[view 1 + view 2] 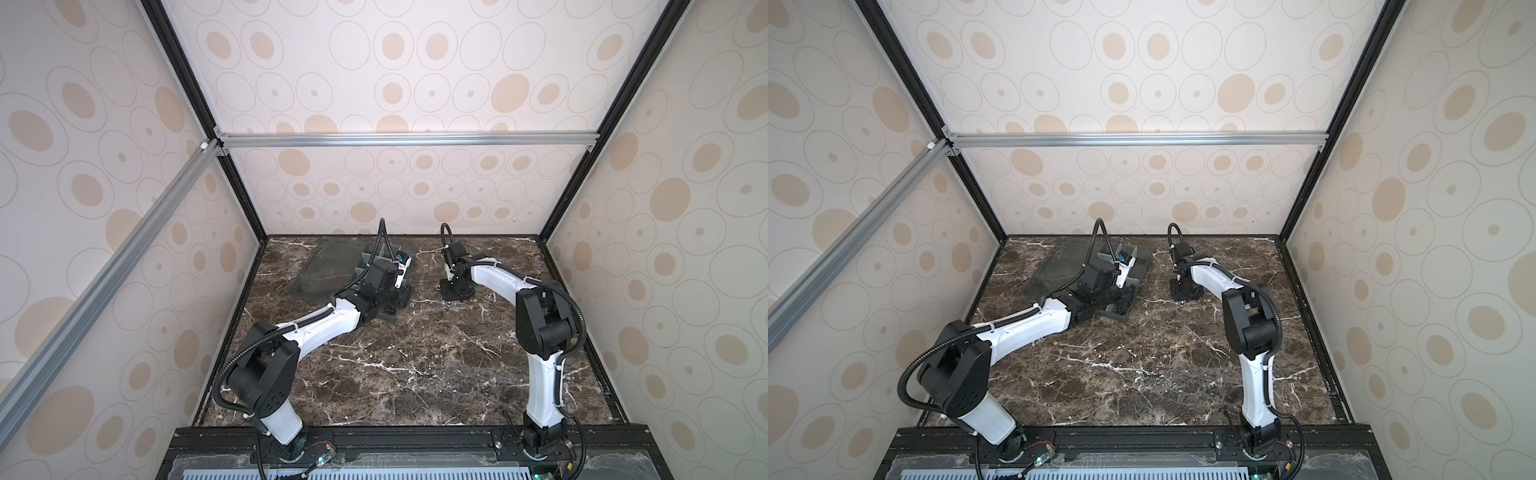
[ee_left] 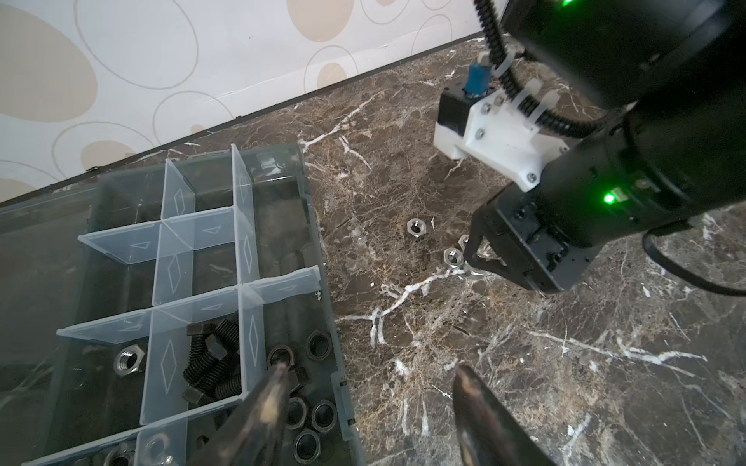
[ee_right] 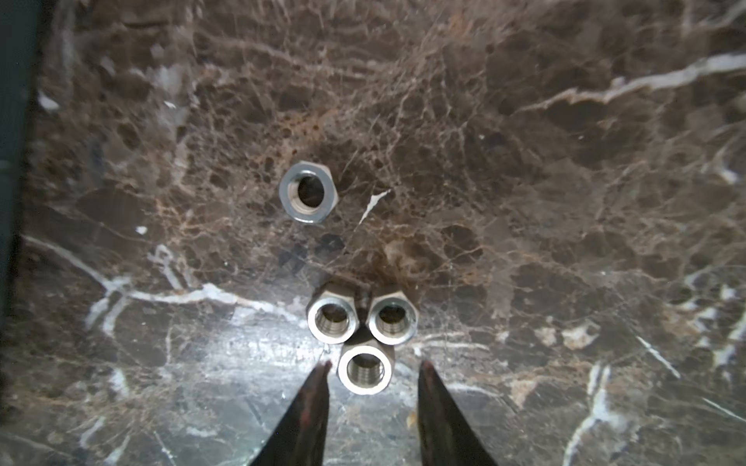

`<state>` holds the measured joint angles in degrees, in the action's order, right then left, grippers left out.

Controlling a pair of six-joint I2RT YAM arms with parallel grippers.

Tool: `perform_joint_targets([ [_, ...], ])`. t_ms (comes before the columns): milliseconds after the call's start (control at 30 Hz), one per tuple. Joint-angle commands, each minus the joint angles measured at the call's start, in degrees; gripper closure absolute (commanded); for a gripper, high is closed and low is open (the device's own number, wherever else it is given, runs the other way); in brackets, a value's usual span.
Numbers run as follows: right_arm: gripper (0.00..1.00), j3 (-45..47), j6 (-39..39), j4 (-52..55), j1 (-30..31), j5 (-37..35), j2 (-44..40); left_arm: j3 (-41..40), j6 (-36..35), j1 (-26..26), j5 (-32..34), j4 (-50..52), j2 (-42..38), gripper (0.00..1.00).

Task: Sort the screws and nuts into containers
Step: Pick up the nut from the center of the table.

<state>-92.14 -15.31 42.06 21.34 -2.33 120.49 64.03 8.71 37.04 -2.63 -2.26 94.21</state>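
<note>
The containers are cells of a grey organizer box [image 2: 319, 226] with frosted dividers. One cell holds black screws [image 2: 210, 363], the one beside it holds black nuts [image 2: 311, 415], and another holds a silver nut [image 2: 128, 360]. My left gripper [image 2: 371, 368] is open and empty, with one finger over the black-nut cell and the other over the table. Three silver nuts [image 3: 331, 316] lie clustered on the marble and a fourth [image 3: 307, 193] lies apart. My right gripper [image 3: 375, 365] is open and low over the table. The nearest nut [image 3: 365, 371] sits between its fingertips, with a gap on one side.
In both top views the box [image 1: 405, 297] [image 1: 1129, 299] lies at the back of the marble table, and its flat clear lid [image 1: 328, 270] lies beside it. The right arm [image 1: 498, 278] reaches down to the right of the box. Cage walls enclose the table.
</note>
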Motion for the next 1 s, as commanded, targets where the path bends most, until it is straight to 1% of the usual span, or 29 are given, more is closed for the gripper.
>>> perform_joint_targets([
  [0,0.65,-0.6,0.3,1.5,0.7,-0.3,2.2,1.1,-1.1,0.2,0.7,0.6,-0.4,0.35],
  [133,0.66,-0.5,0.2,2.0,0.8,-1.4,3.1,0.2,-1.1,0.2,1.4,0.2,-1.4,0.35],
  [200,0.7,0.0,0.2,1.6,0.8,-1.5,3.6,0.0,-1.2,0.2,1.7,0.3,-1.5,0.35],
  [267,0.77,0.0,0.1,1.6,0.7,-1.4,4.1,0.0,-1.2,0.2,2.4,0.5,-1.6,0.35],
  [367,0.83,-0.1,-0.2,1.8,0.8,-1.4,3.7,-0.1,-1.3,0.2,3.0,0.6,-2.0,0.35],
  [533,0.86,-2.7,-0.4,3.8,1.3,-1.8,0.6,-1.8,0.1,-0.1,7.0,-0.9,-4.5,0.34],
  [633,0.88,-5.5,0.2,4.3,2.7,0.6,-1.8,-5.4,4.1,-3.1,5.8,-5.0,-8.2,0.31],
  [700,0.88,-8.2,1.2,4.2,4.2,3.7,-2.3,-9.0,8.0,-6.6,5.0,-8.0,-11.1,0.29],
  [767,0.88,-11.2,2.1,2.8,6.4,6.6,-1.7,-12.7,11.5,-10.7,5.6,-9.8,-14.0,0.26],
  [867,0.88,-16.9,2.9,0.2,9.7,10.9,1.5,-15.9,13.7,-15.4,6.7,-9.1,-16.3,0.26],
  [967,0.88,-26.8,3.9,0.9,12.7,13.6,7.6,-17.8,12.8,-17.0,8.3,-7.7,-18.7,0.26],
])
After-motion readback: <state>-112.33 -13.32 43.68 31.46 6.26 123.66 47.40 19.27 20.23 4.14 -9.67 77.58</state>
